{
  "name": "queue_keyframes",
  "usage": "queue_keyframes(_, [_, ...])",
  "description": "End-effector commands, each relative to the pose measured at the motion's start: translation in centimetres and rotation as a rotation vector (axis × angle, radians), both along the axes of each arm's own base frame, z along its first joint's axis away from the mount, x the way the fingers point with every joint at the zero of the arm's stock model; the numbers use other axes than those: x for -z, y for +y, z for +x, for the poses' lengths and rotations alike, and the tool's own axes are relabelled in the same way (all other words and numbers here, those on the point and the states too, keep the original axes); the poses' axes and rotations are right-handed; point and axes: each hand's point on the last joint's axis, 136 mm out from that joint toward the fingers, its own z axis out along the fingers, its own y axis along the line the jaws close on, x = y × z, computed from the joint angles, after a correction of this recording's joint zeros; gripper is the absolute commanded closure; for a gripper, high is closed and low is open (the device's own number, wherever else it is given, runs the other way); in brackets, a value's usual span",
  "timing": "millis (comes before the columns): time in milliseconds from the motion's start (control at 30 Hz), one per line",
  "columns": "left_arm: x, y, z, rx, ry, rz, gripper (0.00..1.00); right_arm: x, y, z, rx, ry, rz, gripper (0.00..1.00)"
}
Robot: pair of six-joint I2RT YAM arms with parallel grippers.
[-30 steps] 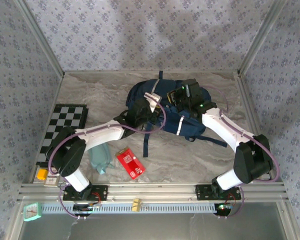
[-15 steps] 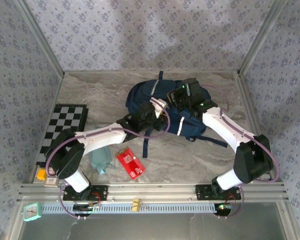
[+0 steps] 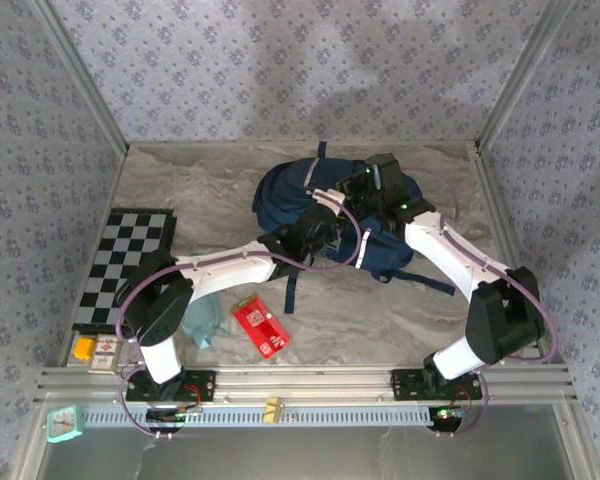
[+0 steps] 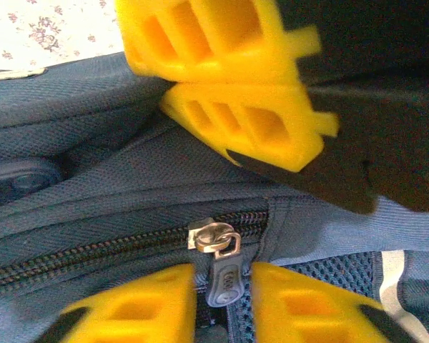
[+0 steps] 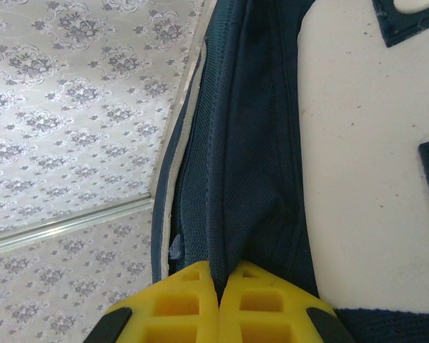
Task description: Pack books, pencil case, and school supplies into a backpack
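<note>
Navy backpack [image 3: 285,195] lies back-centre on the worktop [image 3: 200,190]. The right pincer [image 5: 218,286] pinches a fabric fold, seemingly steadying it; the left pincer [image 4: 222,300] straddles the zip pull [image 4: 225,275], narrowly parted, grip uncertain, probably to unzip.

Robot lab cell, a data-collection rig, not a home. The walls [image 3: 280,70] are flat panels in floral wallpaper, set between bare aluminium posts [image 3: 80,75] on three sides, so it reads as a staged booth. The marble-look worktop [image 3: 200,190] ends at an aluminium rail [image 3: 300,380] with two robot arms bolted on: left arm [image 3: 220,268], right arm [image 3: 445,250]. Slotted cable duct [image 3: 310,415] runs along the front. Checkerboard mat [image 3: 130,255] lies at the worktop's left edge.
</note>
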Motion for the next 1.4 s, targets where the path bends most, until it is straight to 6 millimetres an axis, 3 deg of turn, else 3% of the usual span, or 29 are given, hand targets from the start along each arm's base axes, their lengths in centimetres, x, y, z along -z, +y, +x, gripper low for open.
queue_keyframes(0, [-1.4,0.2,1.7,-0.055,-0.032,-0.047,0.82,-7.2,2.3,0.3,-0.078,-0.195,0.103,1.0])
queue_keyframes(167, [-2.0,0.5,1.5,-0.032,-0.04,-0.047,1.0,-6.9,2.1,0.4,-0.075,-0.192,0.105,1.0])
queue_keyframes(433, [-1.9,2.5,1.0,-0.005,-0.014,-0.051,1.0,-7.1,1.7,0.3,-0.085,-0.193,0.094,1.0])
queue_keyframes(867, [0.8,7.2,2.1,-0.009,0.087,-0.073,1.0,-6.8,1.2,0.1,-0.117,-0.185,0.061,1.0])
queue_keyframes(1033, [0.2,5.7,0.3,0.122,0.093,-0.072,1.0,-6.8,1.3,0.0,-0.117,-0.186,0.063,1.0])
queue_keyframes(1067, [0.2,5.4,-0.2,0.14,0.091,-0.082,0.99,-6.8,1.3,-0.1,-0.119,-0.185,0.062,1.0])
queue_keyframes(1233, [-0.1,3.6,-1.9,0.189,0.043,-0.082,0.74,-7.0,1.4,0.0,-0.115,-0.189,0.061,1.0])
queue_keyframes(1367, [-0.1,2.9,-1.2,0.179,0.042,-0.079,0.62,-7.1,1.6,0.0,-0.12,-0.191,0.063,1.0])
